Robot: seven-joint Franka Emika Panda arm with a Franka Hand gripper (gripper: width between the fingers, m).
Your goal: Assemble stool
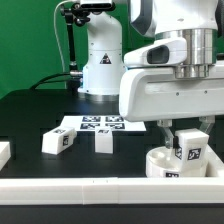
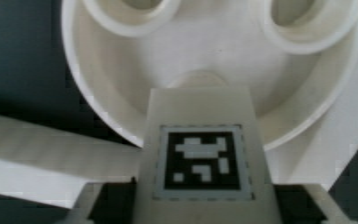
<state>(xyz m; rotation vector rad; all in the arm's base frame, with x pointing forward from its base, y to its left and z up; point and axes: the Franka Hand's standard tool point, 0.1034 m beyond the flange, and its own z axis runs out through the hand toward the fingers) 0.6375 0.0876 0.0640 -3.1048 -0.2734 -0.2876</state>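
In the exterior view the claw (image 1: 187,133) is closed about halfway on 1 white leg (image 1: 189,153), its tag facing the camera, held upright directly over the round seat (image 1: 160,163) that sits on the black table (image 1: 30,115) at the exterior view's right; whether the leg's lower end already touches the seat I cannot tell; 2 loose legs (image 1: 57,142) lie well apart from it, near the marker board (image 1: 100,124), with a border rail (image 1: 90,190) along the front. In the wrist view the leg (image 2: 199,125) fills the middle, gripped on its 2 flat sides, its far end pointing at the seat (image 2: 140,60), where 2 sockets show near the rim. The parts look like hard, stiff, light plastic, probably smooth enough to slip or twist in the grip; I judge the flat opposite sides around mid-length the best hold, leaving the plug end free; the seat seems light enough to shift if pushed off-centre.
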